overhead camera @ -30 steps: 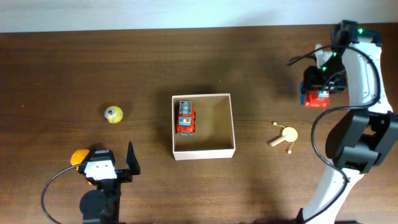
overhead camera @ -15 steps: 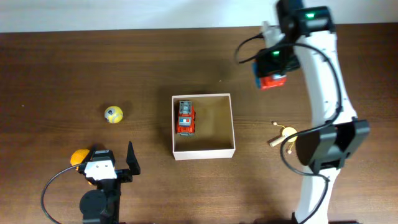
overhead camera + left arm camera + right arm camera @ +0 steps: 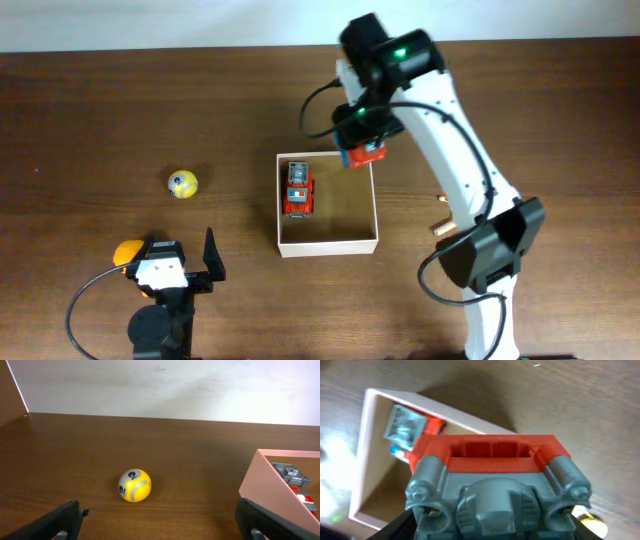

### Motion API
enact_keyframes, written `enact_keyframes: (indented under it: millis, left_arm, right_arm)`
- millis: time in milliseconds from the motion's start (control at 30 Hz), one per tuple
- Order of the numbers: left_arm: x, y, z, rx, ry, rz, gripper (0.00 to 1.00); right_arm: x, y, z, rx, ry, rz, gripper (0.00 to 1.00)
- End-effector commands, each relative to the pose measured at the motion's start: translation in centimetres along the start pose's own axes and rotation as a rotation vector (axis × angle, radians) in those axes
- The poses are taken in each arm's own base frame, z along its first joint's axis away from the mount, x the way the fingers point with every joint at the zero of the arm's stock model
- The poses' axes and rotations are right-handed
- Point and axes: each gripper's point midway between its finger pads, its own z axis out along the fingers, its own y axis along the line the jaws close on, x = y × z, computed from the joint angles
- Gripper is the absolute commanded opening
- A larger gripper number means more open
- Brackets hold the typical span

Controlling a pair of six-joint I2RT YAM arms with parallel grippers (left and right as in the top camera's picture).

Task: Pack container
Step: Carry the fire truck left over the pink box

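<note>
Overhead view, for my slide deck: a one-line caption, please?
Right gripper holds a red toy above the container's far rim; a truck lies inside.

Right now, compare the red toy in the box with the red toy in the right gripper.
Place: the boxed toy lies on the floor of the container, by its left wall. The held toy is clamped in the right gripper over the container's far right corner.
Colour: the boxed toy shows red and grey from overhead, while the held toy also shows blue.
Both are red-and-grey toys.
</note>
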Motion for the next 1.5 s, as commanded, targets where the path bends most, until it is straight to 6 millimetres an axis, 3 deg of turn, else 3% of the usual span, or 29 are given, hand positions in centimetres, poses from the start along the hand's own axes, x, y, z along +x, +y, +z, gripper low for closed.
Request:
enact_keyframes:
  millis: [0, 167, 367, 800, 1467]
  left_arm:
    - [0.2, -0.3, 0.0, 0.014, 0.000, 0.019, 0.99]
    - [0.2, -0.3, 0.0, 0.014, 0.000, 0.019, 0.99]
    - [0.2, -0.3, 0.0, 0.014, 0.000, 0.019, 0.99]
    - [0.2, -0.3, 0.0, 0.014, 0.000, 0.019, 0.99]
    - [0.2, -0.3, 0.0, 0.014, 0.000, 0.019, 0.99]
  right_arm:
    - [0.0, 2.4, -1.4, -0.024, -0.036, 0.055, 0.59]
    - [0.1, 5.1, -1.0, -0.038, -0.043, 0.096, 0.59]
    - [0.0, 6.2, 0.0, -0.010, -0.053, 0.188, 0.59]
    - [3.4, 4.7, 6.2, 0.083, 0.099, 0.298, 0.59]
    - [3.7, 1.2, 6.8, 0.216, 0.091, 0.335, 0.59]
